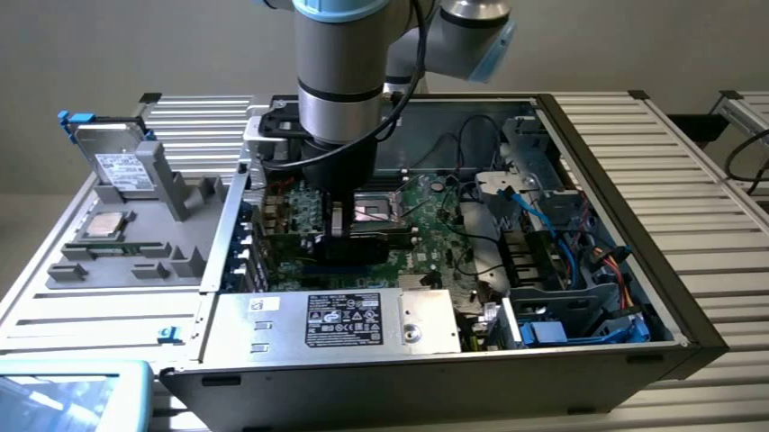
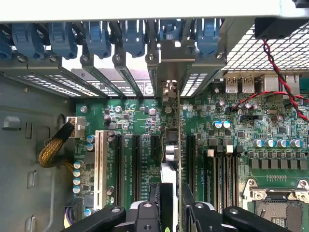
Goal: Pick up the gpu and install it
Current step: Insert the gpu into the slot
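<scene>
At the exterior view's left, a gray tray [image 1: 132,261] holds a hard drive [image 1: 121,166]. To its right, inside the open computer case [image 1: 673,306], the gripper [image 1: 340,225] clamps its fingers [image 2: 145,212] on the graphics card [image 1: 360,245], held on edge over the motherboard [image 1: 427,216] slots, its bracket at the rear wall.

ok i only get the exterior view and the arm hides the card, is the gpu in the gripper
observer: yes, the wrist view shows the gpu edge-on, clamped in the gripper.
operator: where's its bracket
observer: the silver bracket sits at the rear slot openings, beside the blue latches.
operator: white slot free
observer: yes, the white slot lies bare, with black slots between it and the card.
</scene>
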`<state>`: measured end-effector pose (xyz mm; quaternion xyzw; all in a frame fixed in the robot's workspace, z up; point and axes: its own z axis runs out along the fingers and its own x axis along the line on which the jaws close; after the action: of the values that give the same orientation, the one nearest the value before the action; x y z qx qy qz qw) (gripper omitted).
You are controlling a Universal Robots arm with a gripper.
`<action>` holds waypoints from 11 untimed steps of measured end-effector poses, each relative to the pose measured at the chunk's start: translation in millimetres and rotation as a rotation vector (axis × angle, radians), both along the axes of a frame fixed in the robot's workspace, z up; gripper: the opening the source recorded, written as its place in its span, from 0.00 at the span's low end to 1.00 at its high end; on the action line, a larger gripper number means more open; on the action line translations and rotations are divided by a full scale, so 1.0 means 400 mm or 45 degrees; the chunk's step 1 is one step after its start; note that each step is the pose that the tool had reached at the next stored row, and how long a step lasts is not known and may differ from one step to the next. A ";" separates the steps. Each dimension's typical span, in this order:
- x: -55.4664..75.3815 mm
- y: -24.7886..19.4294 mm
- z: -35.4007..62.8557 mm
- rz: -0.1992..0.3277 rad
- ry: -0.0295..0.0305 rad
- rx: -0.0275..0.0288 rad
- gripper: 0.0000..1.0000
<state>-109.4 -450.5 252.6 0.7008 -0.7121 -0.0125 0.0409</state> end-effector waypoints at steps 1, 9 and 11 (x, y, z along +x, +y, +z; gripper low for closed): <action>-0.001 0.000 0.000 0.000 -0.0002 0.0001 0.28; -0.004 0.001 -0.002 0.000 0.0000 0.0000 0.28; -0.004 0.001 -0.002 0.000 -0.0001 0.0002 0.28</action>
<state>-111.1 -450.2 251.6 0.7008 -0.7121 -0.0126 0.0408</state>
